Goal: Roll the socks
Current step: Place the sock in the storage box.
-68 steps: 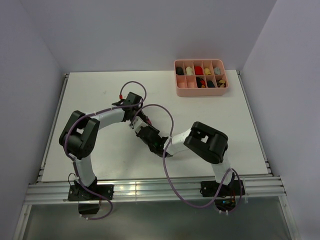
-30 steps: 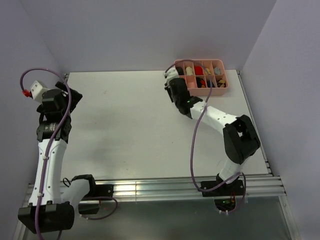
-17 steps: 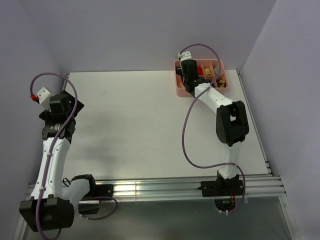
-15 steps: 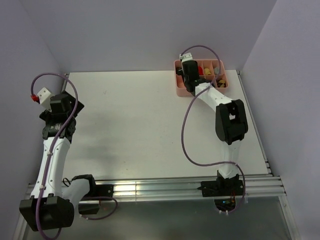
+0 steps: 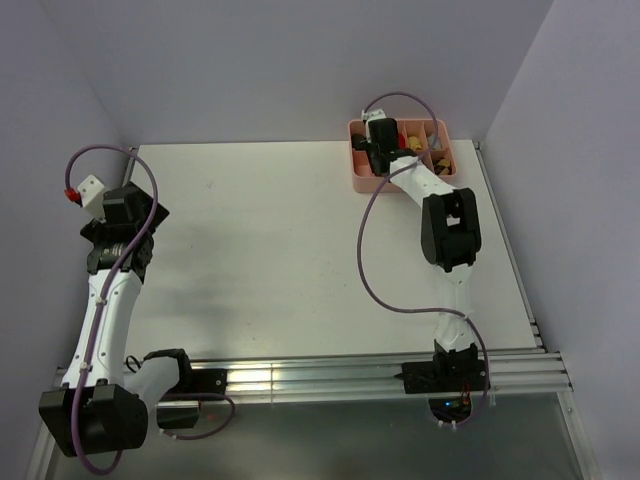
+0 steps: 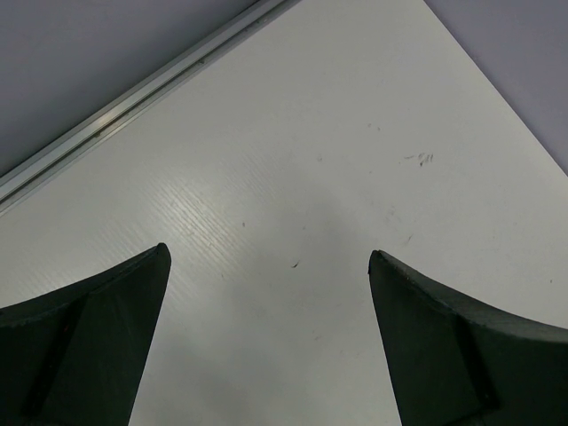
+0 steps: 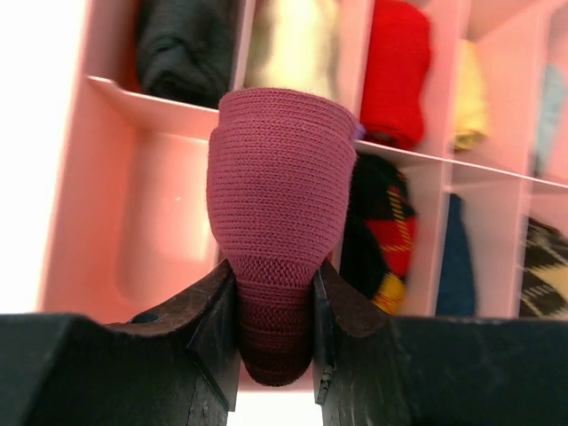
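A rolled maroon sock [image 7: 277,213] is pinched between the two black fingers of my right gripper [image 7: 273,306], which is shut on it. It hangs over the pink divided box [image 7: 98,248], above the bare near-left compartment. In the top view the right gripper [image 5: 378,147] sits over the left end of that box [image 5: 366,183] at the table's back right. My left gripper [image 6: 266,266] stands wide open over bare white table near the left rail, with nothing between its fingers; from above the left gripper [image 5: 112,228] is at the far left.
Other compartments of the box hold rolled socks: black [image 7: 182,49], cream [image 7: 293,44], red [image 7: 395,67], yellow [image 7: 470,98] and a plaid one [image 7: 382,231]. A metal rail [image 6: 133,98] edges the table on the left. Walls enclose the back and sides.
Over the last second my right arm has stretched to the back right, carrying the maroon sock to the pink box. The left arm had 2 seconds ago been at the middle of the table and is now nearly still at the left edge.
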Robot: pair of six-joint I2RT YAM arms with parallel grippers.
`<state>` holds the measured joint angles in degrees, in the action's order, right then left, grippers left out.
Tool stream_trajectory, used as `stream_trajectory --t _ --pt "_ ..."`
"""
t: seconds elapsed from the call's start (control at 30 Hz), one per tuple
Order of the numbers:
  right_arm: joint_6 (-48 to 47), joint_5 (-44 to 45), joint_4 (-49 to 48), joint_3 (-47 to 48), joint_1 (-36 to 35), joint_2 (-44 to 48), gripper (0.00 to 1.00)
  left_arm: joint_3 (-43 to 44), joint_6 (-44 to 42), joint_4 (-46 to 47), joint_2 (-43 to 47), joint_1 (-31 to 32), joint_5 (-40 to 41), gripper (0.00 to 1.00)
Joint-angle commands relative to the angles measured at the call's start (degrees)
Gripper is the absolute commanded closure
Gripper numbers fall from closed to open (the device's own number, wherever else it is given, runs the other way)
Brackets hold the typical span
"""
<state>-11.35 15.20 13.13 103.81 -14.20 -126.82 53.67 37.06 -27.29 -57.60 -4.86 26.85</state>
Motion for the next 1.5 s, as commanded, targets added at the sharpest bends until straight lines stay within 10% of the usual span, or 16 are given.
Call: stream_trajectory --t 0.0,1.47 --pt "2.4 -4.7 2.6 4.6 0.9 -1.7 1.00 -0.1 -1.0 1.4 -0.3 -0.1 0.4 0.00" --pt "12.6 -14.2 28.7 16.0 7.4 -12.1 0.98 -0.9 -0.8 1.9 -1.6 -0.4 -2.3 0.01"
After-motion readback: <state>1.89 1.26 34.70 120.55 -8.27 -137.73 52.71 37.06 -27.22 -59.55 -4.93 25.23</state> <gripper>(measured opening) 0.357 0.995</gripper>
